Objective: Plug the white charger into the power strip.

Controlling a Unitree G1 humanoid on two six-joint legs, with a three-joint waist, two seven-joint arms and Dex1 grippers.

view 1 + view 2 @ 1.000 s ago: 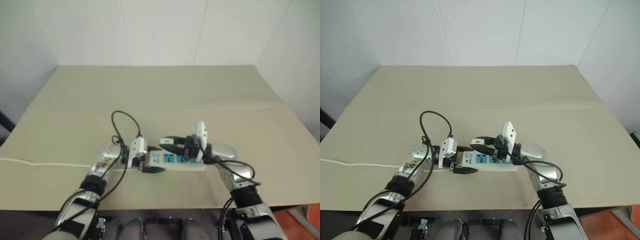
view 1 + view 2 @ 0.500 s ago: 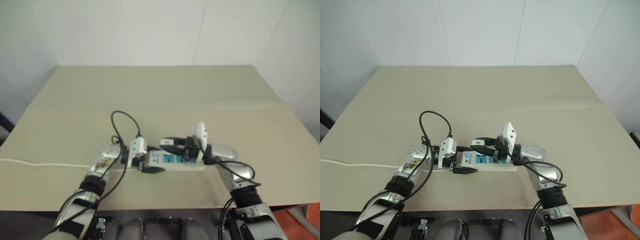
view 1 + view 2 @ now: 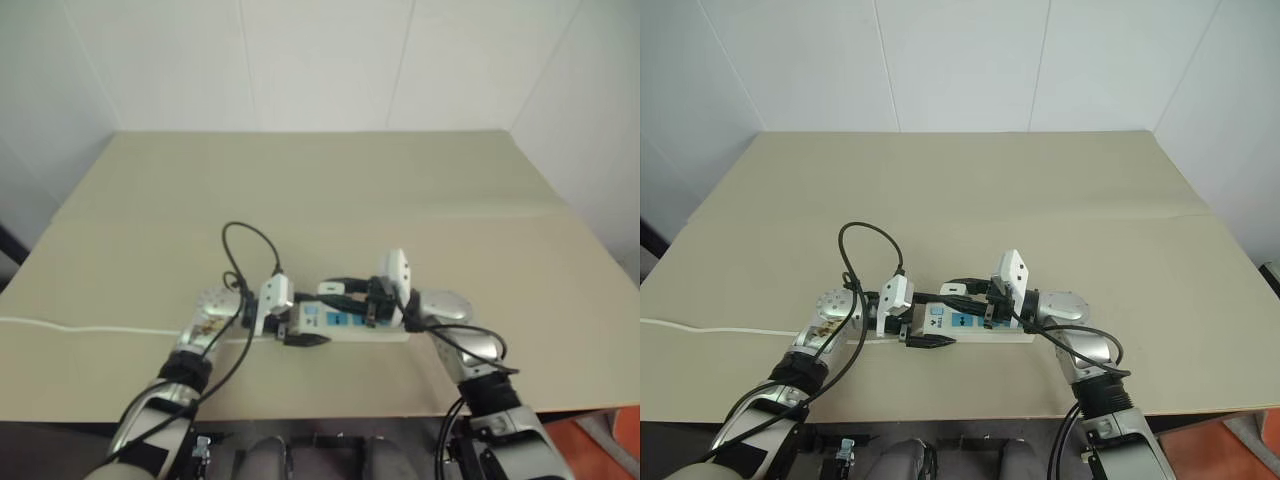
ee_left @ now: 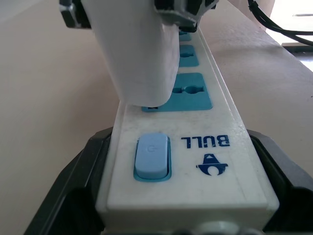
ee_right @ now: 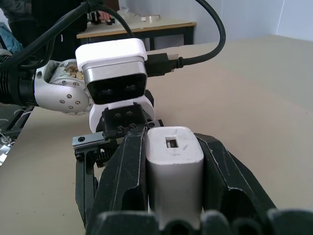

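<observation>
The power strip (image 3: 980,326) is a long white bar with blue sockets, lying on the table close to the near edge. My left gripper (image 3: 928,320) is shut on its left end, one black finger (image 4: 73,186) on each long side, beside the blue switch (image 4: 152,155). My right gripper (image 3: 958,293) reaches in from the right, shut on the white charger (image 5: 175,161). In the left wrist view the charger (image 4: 134,49) is held over the first socket next to the switch, its underside still above the strip (image 4: 195,142). Its prongs are hidden.
The strip's thin white cable (image 3: 720,328) runs left across the beige table (image 3: 1040,200) and off its edge. A black cable loop (image 3: 865,240) arches above my left wrist. White walls stand behind, and another table (image 5: 142,24) shows in the background.
</observation>
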